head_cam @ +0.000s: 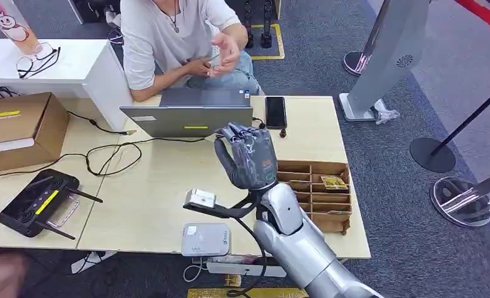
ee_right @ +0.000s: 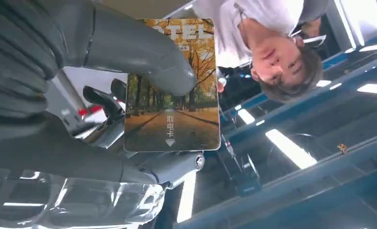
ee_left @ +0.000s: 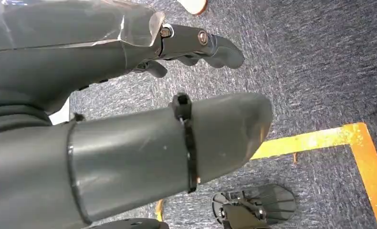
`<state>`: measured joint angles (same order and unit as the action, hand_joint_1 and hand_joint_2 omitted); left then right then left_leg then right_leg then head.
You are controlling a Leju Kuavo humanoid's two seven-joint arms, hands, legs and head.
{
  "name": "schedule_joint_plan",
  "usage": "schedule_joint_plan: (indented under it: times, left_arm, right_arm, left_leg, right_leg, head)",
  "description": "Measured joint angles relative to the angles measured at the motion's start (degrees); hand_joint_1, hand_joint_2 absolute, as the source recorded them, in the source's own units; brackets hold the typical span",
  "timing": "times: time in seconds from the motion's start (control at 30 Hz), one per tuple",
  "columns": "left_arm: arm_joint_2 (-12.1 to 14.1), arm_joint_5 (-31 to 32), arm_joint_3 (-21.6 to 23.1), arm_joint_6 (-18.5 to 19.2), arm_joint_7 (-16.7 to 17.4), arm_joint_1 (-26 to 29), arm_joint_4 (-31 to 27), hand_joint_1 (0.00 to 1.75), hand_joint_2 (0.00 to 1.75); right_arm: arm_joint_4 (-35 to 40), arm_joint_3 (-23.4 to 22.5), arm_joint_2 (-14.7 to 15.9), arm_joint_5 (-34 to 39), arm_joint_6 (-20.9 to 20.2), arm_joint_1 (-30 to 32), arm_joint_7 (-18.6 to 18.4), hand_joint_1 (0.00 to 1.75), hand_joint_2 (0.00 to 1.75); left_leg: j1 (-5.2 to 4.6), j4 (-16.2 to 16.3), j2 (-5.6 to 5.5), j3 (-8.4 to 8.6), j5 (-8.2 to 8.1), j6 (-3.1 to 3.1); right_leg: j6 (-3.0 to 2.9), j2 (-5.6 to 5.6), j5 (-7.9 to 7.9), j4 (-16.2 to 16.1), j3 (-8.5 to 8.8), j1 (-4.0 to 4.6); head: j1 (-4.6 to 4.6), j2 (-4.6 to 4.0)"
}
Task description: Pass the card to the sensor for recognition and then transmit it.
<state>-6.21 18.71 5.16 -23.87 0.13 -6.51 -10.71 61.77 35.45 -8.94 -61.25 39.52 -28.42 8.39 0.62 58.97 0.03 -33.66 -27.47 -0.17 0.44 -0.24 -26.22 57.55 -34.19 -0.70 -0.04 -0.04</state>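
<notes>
I have the right hand (head_cam: 250,156) raised above the table (head_cam: 149,198), palm turned away from the head camera, between the laptop (head_cam: 193,113) and the wooden divider box (head_cam: 317,195). In the right wrist view the card (ee_right: 172,90), printed with an autumn avenue, is pinched between the thumb (ee_right: 139,52) and the darker fingers (ee_right: 172,169), so this hand holds the card; from the head view the card is hidden behind the hand. The small white sensor (head_cam: 200,198) on its black bracket is fixed to my right arm just below and to the left of the raised hand; a second grey reader unit (head_cam: 205,239) lies nearer the table's front edge. I judge the pick as done. Whether the recognition step has taken place I cannot tell, since the card is held up in the air, apart from the sensor. Handover to the seated person (head_cam: 180,37) across the table remains. The left hand (ee_left: 129,143) hangs over the carpet with nothing in it, its fingers lying loosely apart.
</notes>
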Motion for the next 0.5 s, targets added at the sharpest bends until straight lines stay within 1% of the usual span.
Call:
schedule_joint_plan:
  times: [0.07,0.27,0.5]
  left_arm:
    - [0.0,0.0,0.0,-0.1,-0.1,0.1,0.0,0.00,0.00]
    - [0.0,0.4,-0.1,-0.2,-0.1,0.3,0.0,0.00,0.00]
    - [0.0,0.7,-0.1,-0.1,-0.1,0.3,0.0,0.00,0.00]
  right_arm:
    - [0.0,0.0,0.0,-3.7,0.0,0.0,-1.2,1.75,1.75]
    - [-0.3,0.0,-0.3,-8.7,0.0,0.1,-2.8,1.75,1.75]
    - [-1.6,-0.3,-1.2,-11.4,0.0,-0.5,-3.8,1.75,1.75]
  left_leg:
    - [0.00,0.0,0.00,0.00,0.00,0.00]
    - [0.00,0.0,0.00,-0.01,0.00,0.00]
    - [0.00,0.0,0.00,-0.01,0.00,0.00]
  right_leg:
    - [0.00,0.00,0.00,0.0,0.00,0.00]
    - [0.00,0.00,0.00,0.0,0.00,0.00]
    - [0.00,0.00,0.00,0.0,0.00,0.00]
  head:
    - [0.00,0.00]
    - [0.00,0.00]
    - [0.00,0.00]
